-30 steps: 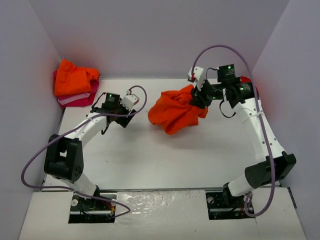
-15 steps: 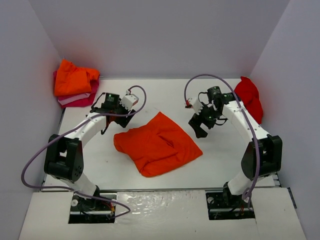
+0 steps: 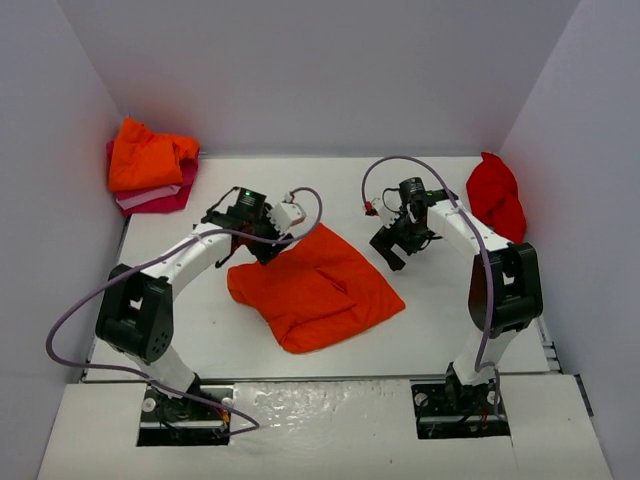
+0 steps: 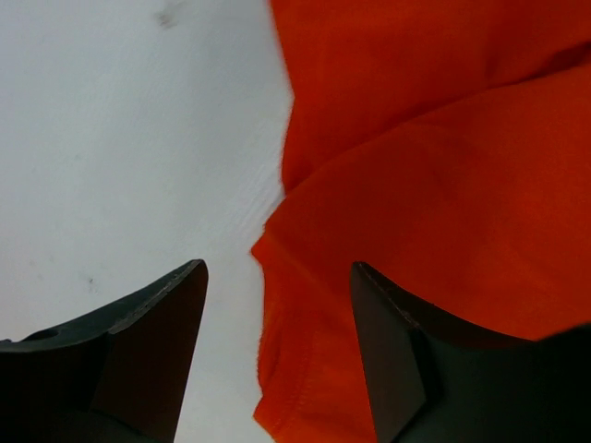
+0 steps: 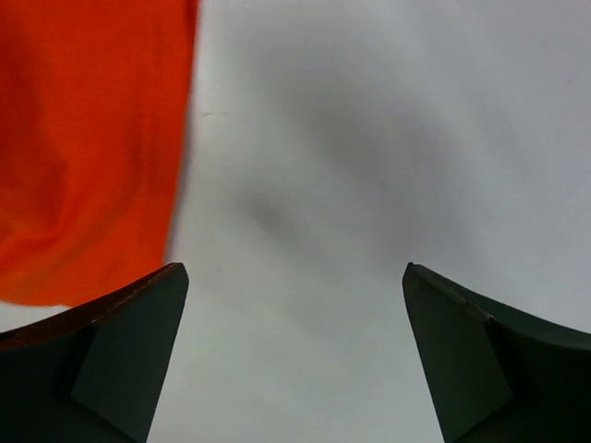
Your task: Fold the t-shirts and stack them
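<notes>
Shirt [image 3: 318,285], orange, lies loosely folded and rumpled in the middle of the table [image 3: 435,305], slightly left of centre, its corners pointing toward the back and the near right. The left arm [image 3: 190,255] reaches in from the near left, and the left jaws sit over the shirt's back-left corner. In the left wrist view the shirt [image 4: 434,203] fills the right side, layered with one fold over another. Its edge runs down between the two dark fingers [image 4: 152,351]. The left jaws stand partly open with nothing clamped; the right-hand finger overlaps the cloth, but I cannot tell whether it touches.

The right arm [image 3: 465,232] bends in from the near right, and the right jaws hang over bare table just beyond the shirt's back-right edge. In the right wrist view they are spread wide and empty, only the table [image 5: 369,166] between the fingers [image 5: 129,351]. The shirt [image 5: 92,138] shows at the upper left.

A stack [image 3: 148,165] sits in the back-left corner, an orange garment on a pink one. A red shirt [image 3: 497,195] is bunched at the back right, against the wall.
</notes>
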